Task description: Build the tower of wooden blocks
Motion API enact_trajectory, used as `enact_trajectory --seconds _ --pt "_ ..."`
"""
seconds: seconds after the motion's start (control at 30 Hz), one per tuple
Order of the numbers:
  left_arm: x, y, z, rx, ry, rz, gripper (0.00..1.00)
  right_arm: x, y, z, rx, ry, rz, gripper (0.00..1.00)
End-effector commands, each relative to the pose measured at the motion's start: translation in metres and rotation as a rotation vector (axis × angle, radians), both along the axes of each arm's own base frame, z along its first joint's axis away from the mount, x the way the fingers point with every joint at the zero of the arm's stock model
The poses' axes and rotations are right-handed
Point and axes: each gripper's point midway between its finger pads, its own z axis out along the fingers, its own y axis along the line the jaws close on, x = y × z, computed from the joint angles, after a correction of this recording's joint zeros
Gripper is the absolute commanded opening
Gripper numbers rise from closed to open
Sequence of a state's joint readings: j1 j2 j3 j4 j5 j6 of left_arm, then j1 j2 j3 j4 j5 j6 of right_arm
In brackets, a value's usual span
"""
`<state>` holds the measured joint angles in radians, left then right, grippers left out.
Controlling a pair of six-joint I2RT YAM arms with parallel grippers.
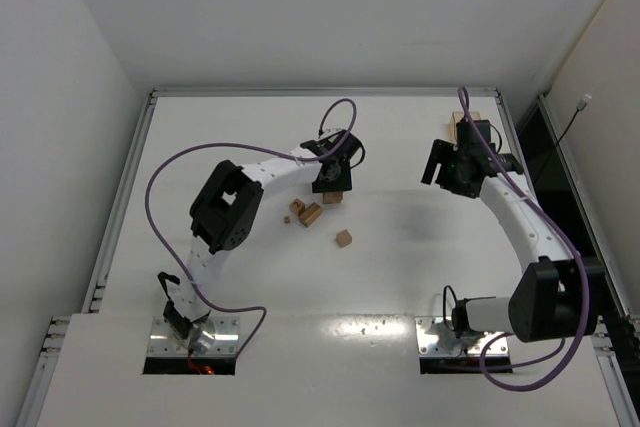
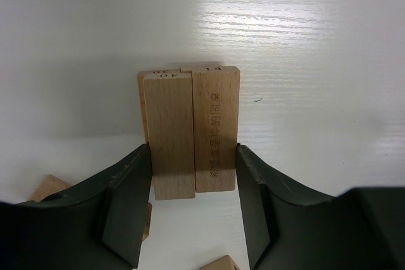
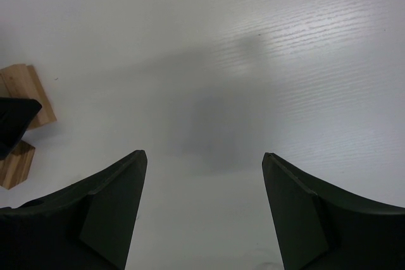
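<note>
The tower is a tight cluster of light wooden bars standing near the centre of the white table. In the left wrist view we see two bars side by side with their long faces toward the camera, the right one printed with a column of small characters. The edge of a third bar shows behind the left one. Small numbers show on the bars' far ends.

The left gripper is closed onto this pair, with one dark finger against the left bar's outer side and the other against the right bar's. From above, that gripper covers most of the tower.

Just near of it lie the loose blocks — a couple close together and one cube a little apart to the right. Corners of two more blocks show at the lower edge of the left wrist view.

The right gripper hangs well apart on the far right of the table. Its fingers are spread wide, and between them we see only bare tabletop. At the left edge of its wrist view sit two tan wooden pieces, partly behind a dark shape we cannot identify.

A purple cable loops along each arm.
</note>
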<state>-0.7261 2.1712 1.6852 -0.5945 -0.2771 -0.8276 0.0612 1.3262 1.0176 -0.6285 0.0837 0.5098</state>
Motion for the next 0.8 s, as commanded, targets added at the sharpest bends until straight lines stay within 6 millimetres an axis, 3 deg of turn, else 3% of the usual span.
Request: enact_trajectory --seconds 0.0,0.13,0.27,0.53,0.77 --pt "-0.0075 0.0014 0.0034 0.011 -0.001 -0.005 0.21 0.0127 0.0025 0.0068 0.022 -0.039 -0.01 0.71" --pt "-0.0099 0.0036 -0.0002 0.018 0.007 -0.005 0.33 0.0127 0.0025 0.0068 0.022 -0.039 -0.01 0.71" --pt "-0.0102 0.0065 0.0013 0.025 0.0 0.0 0.36 0.0127 0.0025 0.0068 0.022 -0.039 -0.01 0.71" --pt "-0.0106 0.0068 -0.0009 0.025 0.0 0.0 0.84 0.0129 0.0025 0.0038 0.022 -0.03 -0.01 0.71" --pt "-0.0106 0.0068 0.0012 0.019 -0.006 0.0 0.89 0.0129 0.0025 0.0038 0.022 -0.03 -0.01 0.71"
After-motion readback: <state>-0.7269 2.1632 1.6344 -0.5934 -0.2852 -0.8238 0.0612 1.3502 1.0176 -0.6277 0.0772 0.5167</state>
